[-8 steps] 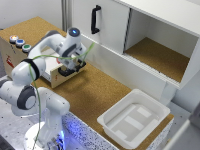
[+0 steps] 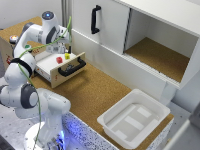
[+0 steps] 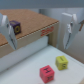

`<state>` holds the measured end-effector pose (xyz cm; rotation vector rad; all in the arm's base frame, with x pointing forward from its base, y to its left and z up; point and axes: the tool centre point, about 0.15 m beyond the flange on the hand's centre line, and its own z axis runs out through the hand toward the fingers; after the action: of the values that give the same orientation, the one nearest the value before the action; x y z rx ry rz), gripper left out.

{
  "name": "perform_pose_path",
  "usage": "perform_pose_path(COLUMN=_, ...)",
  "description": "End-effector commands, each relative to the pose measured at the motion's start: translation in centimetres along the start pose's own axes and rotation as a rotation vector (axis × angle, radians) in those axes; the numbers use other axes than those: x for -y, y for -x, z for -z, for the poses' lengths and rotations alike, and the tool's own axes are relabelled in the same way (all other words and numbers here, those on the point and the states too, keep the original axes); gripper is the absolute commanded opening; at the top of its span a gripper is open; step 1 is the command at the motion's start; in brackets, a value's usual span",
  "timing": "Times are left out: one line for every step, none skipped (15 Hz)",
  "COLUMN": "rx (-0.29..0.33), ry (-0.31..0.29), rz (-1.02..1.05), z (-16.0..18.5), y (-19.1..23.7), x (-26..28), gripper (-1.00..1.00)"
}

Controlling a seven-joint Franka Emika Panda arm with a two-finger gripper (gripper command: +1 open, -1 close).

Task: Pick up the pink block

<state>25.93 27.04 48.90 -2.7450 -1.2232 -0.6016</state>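
The pink block is a tiny reddish-pink cube lying in the open white drawer, next to a similar yellow cube. In the wrist view the pink block lies on the drawer floor beside the yellow cube. My gripper hangs above the back of the drawer, over the blocks and clear of them. In the wrist view the gripper is open and empty, with its fingers spread wide.
The drawer has a black handle on its front. A small purple block sits on the cork top behind the drawer. A white cabinet with an open compartment stands behind. A white bin sits at the exterior view's lower right.
The arm has moved toward the exterior view's left, away from the drawer front. The drawer's inside and both cubes now show.
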Motion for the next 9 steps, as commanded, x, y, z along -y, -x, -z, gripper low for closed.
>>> perform_pose_path(rx=0.233, ry=-0.091, rz=0.203, z=-4.9, y=-4.0, x=3.1, gripper=1.0)
perform_pose_path(rx=0.265, ry=-0.099, rz=0.236, z=-5.9, y=-3.9, x=3.9, gripper=1.0)
perform_pose_path(rx=0.31, ry=-0.111, rz=0.283, z=-7.3, y=-3.6, x=4.8, gripper=1.0)
perform_pose_path(rx=0.349, ry=-0.147, rz=0.325, z=-8.7, y=-3.3, x=5.3, gripper=1.0)
perform_pose_path(rx=0.362, ry=-0.145, rz=0.362, z=-9.8, y=-3.0, x=5.6, gripper=1.0)
perform_pose_path(rx=0.355, ry=-0.152, rz=0.38, z=-10.4, y=-2.8, x=5.4, gripper=1.0)
perform_pose_path(rx=0.335, ry=-0.15, rz=0.396, z=-10.9, y=-2.4, x=5.0, gripper=1.0)
perform_pose_path(rx=0.339, ry=-0.126, rz=0.422, z=-11.4, y=-1.9, x=4.8, gripper=1.0)
perform_pose_path(rx=0.338, ry=-0.098, rz=0.444, z=-11.8, y=-1.3, x=4.5, gripper=1.0)
